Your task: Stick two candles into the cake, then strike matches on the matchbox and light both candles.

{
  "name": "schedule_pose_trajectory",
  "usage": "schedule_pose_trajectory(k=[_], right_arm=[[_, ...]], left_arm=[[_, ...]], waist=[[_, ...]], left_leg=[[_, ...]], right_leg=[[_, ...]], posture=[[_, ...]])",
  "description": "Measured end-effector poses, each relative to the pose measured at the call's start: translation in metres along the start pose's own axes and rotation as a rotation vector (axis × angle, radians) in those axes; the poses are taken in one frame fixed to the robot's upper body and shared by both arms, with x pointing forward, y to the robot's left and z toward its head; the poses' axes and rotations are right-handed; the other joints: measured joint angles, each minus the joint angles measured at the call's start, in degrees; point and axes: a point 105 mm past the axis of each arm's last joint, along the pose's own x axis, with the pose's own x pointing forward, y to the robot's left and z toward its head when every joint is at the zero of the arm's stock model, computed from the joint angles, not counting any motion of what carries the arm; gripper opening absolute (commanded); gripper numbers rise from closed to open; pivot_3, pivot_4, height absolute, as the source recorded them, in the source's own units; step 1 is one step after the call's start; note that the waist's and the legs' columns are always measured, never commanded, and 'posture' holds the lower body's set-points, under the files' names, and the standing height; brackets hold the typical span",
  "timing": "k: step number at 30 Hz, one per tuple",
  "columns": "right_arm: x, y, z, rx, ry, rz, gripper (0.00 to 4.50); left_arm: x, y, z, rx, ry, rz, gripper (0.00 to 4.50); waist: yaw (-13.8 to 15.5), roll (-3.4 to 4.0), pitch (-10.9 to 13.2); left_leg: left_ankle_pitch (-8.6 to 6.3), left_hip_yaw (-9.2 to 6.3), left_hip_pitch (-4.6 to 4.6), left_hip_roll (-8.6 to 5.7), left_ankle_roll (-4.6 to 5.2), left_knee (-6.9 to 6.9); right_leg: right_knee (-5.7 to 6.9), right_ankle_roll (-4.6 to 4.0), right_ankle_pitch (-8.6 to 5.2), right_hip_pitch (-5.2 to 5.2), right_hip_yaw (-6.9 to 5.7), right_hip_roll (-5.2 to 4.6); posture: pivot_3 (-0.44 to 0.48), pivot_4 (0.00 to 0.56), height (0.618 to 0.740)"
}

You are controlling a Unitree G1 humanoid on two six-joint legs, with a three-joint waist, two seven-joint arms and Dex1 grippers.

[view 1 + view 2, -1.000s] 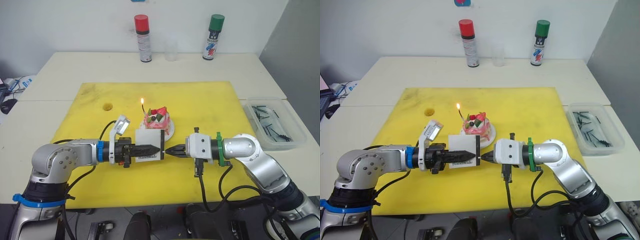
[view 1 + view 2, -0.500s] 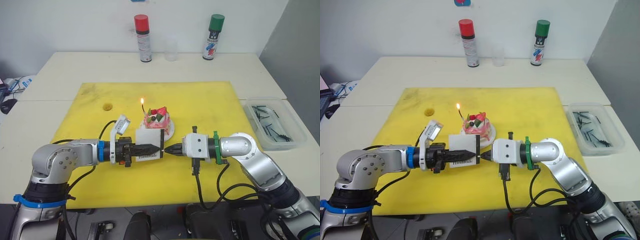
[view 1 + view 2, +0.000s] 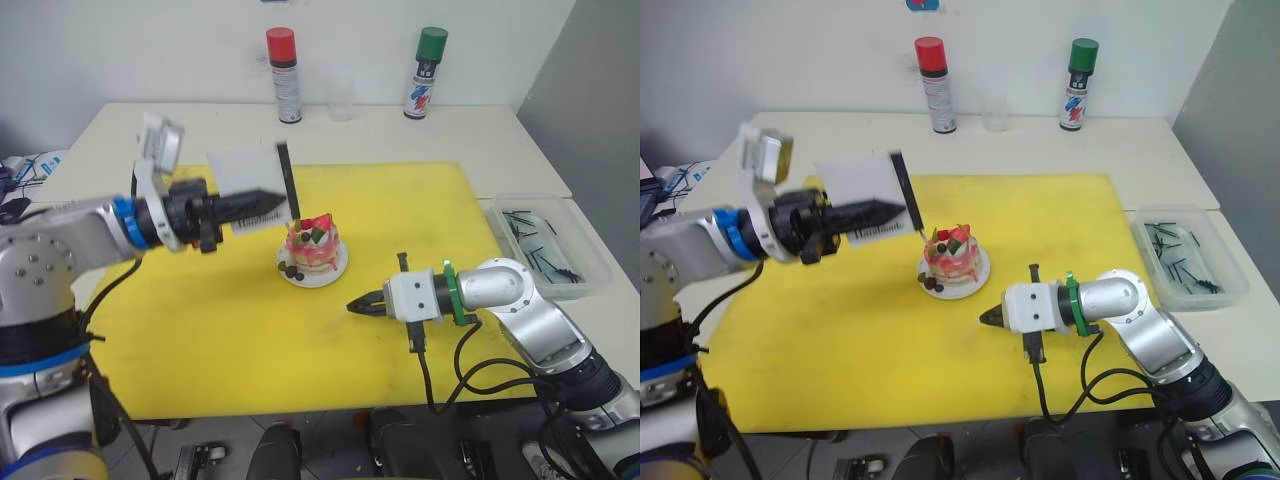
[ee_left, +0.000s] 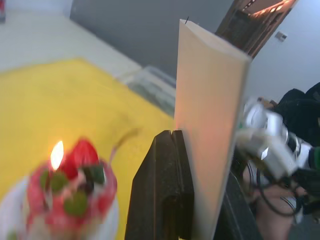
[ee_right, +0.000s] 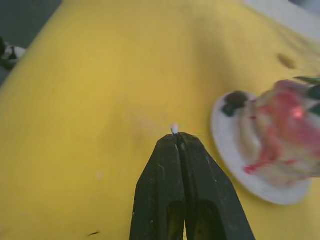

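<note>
My left gripper [image 3: 274, 200] is raised over the back left of the yellow mat [image 3: 200, 330], shut on the white matchbox [image 3: 245, 172], which stands on edge with its black strip [image 3: 288, 182] toward the cake. The pink-and-white cake [image 3: 312, 243] sits on its white plate [image 3: 330, 272] mid-mat. The left wrist view shows a small flame [image 4: 57, 155] on one candle in the cake. My right gripper [image 3: 351, 306] hovers low, in front and to the right of the plate, pointing left past its front. It is shut, with the tiny pale tip of a match [image 5: 174, 129] poking out between its fingertips.
A red-capped spray can [image 3: 283, 75], a clear cup [image 3: 342, 100] and a green-capped spray can [image 3: 427, 72] stand at the table's back. A clear bin [image 3: 590, 262] holding several black matches sits off the mat's right edge.
My left arm has lifted the matchbox up and back to the left, away from the right gripper's tip. The right gripper has drawn slightly right and stays low.
</note>
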Motion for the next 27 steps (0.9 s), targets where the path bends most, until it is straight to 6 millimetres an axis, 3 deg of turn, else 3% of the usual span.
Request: schedule_pose_trajectory(k=[6, 11, 14, 20, 27], right_arm=[[-0.008, -0.033, 0.020, -0.028, -0.027, -0.130, 0.02], [-0.007, -0.044, 0.029, -0.049, -0.041, -0.161, 0.02], [-0.006, -0.053, 0.029, -0.060, -0.032, -0.190, 0.02], [-0.006, -0.074, 0.030, -0.078, -0.020, -0.278, 0.02], [-0.004, -0.082, 0.023, -0.069, -0.007, -0.331, 0.02]], left_arm=[[-0.019, -0.009, -0.077, -0.180, 0.173, 0.049, 0.00], [-0.028, -0.010, -0.109, -0.205, 0.279, 0.088, 0.00], [-0.028, -0.008, -0.119, -0.203, 0.296, 0.092, 0.00], [-0.025, -0.007, -0.121, -0.181, 0.295, 0.080, 0.00], [-0.022, -0.007, -0.121, -0.170, 0.296, 0.070, 0.00]], waist=[[0.1, -0.02, 0.0], [0.5, 0.00, 0.0], [0.6, 0.00, 0.0], [0.6, 0.00, 0.0], [0.6, 0.01, 0.0]], left_leg=[[0.00, 0.01, 0.01, 0.00, 0.00, 0.02], [0.01, 0.02, 0.04, -0.01, -0.01, 0.03], [0.01, 0.07, 0.02, 0.00, -0.01, 0.05], [0.00, 0.08, 0.01, 0.00, -0.01, 0.00], [0.00, 0.10, 0.00, 0.00, -0.01, -0.03]], right_leg=[[0.00, -0.01, 0.00, 0.00, -0.01, -0.03], [-0.01, -0.10, -0.03, 0.01, -0.01, -0.03], [-0.02, -0.32, -0.16, 0.00, 0.02, -0.04], [-0.02, -0.08, -0.03, -0.03, 0.01, -0.03], [-0.04, -0.08, -0.03, -0.04, 0.01, -0.04]], posture=[[0.000, 0.150, 0.740], [0.000, 0.150, 0.740], [0.000, 0.150, 0.740], [0.000, 0.150, 0.740], [0.000, 0.150, 0.740]])
